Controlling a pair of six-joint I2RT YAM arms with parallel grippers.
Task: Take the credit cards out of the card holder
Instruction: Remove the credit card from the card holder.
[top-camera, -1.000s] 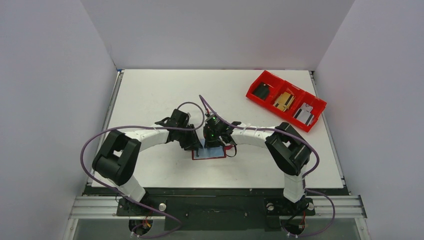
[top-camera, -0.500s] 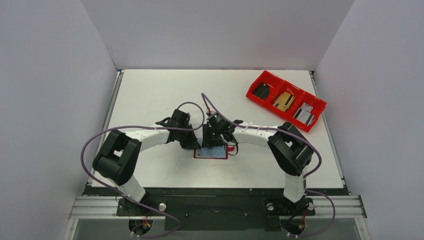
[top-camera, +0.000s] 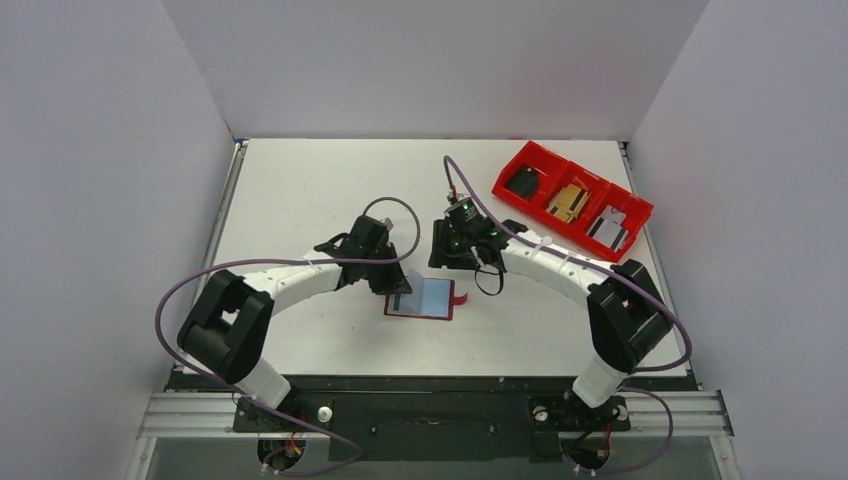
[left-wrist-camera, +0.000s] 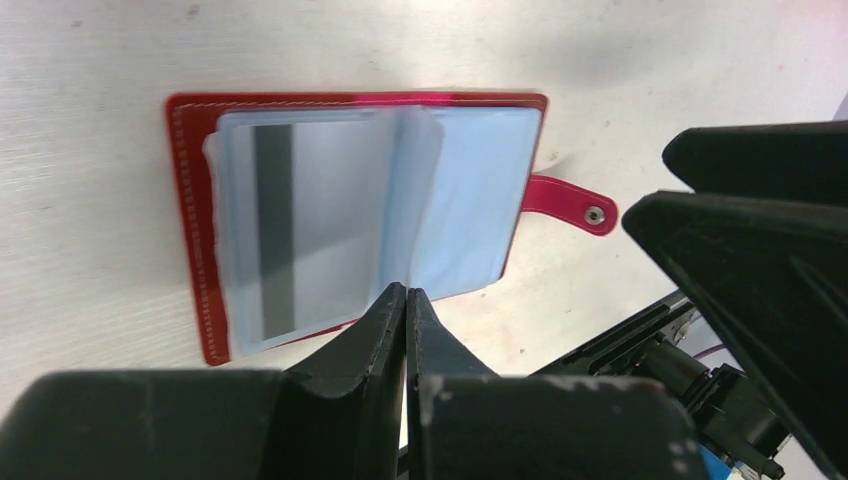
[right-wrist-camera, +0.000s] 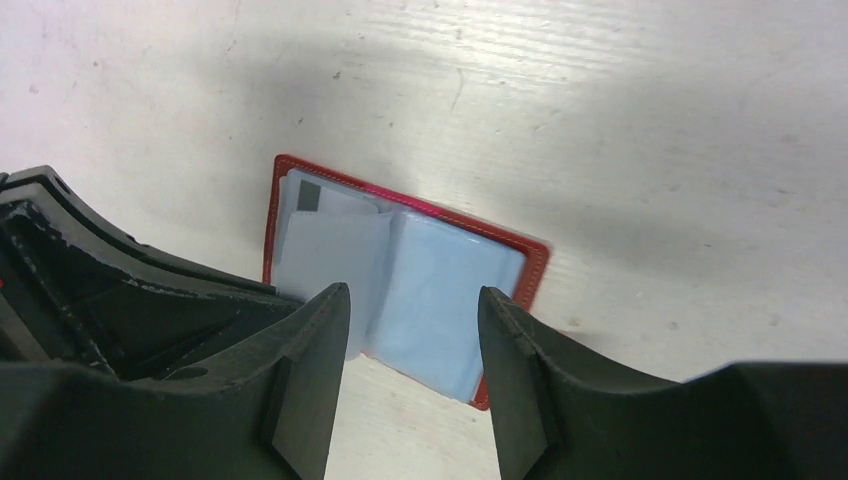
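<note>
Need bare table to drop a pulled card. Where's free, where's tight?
Free: far-left table behind the left arm; near-right patch between card holder and right arm. Crowded: centre, where left fingers sit at the card holder and right fingers hover just behind it; the red bin fills the far-right corner.

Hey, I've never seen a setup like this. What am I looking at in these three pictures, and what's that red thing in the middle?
Two robot arms are bolted to a table. One picture looks down from above; the other two come from cameras on each wrist. Between the arms lies an opened red card holder with see-through sleeves; a card with a dark stripe shows inside. The left arm's jaws are shut at a sleeve's edge; the right arm's jaws hang open nearby, holding nothing. A red bin sits at the far right.
</note>
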